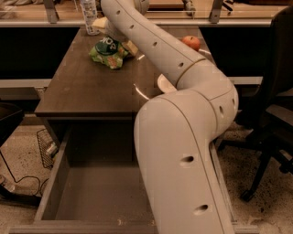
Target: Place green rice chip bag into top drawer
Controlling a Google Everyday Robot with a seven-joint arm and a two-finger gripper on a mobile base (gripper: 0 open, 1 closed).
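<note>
The green rice chip bag (109, 51) lies crinkled on the far part of the brown table (87, 91), left of my arm. My white arm (183, 137) fills the right of the view and reaches up to the table's far end. The gripper (115, 35) sits at the arm's far tip, just above and behind the bag, mostly hidden by the arm. The top drawer (52, 183) stands pulled out below the table's front edge. Its flat bottom shows bare on the left, and my arm covers its right part.
A white bowl (164, 84) peeks out beside my arm on the table's right. An orange fruit (191, 42) lies at the far right, and a clear bottle (89, 13) at the far edge. A black chair (274, 114) stands right. A wire basket (46, 148) and cable lie on the floor left.
</note>
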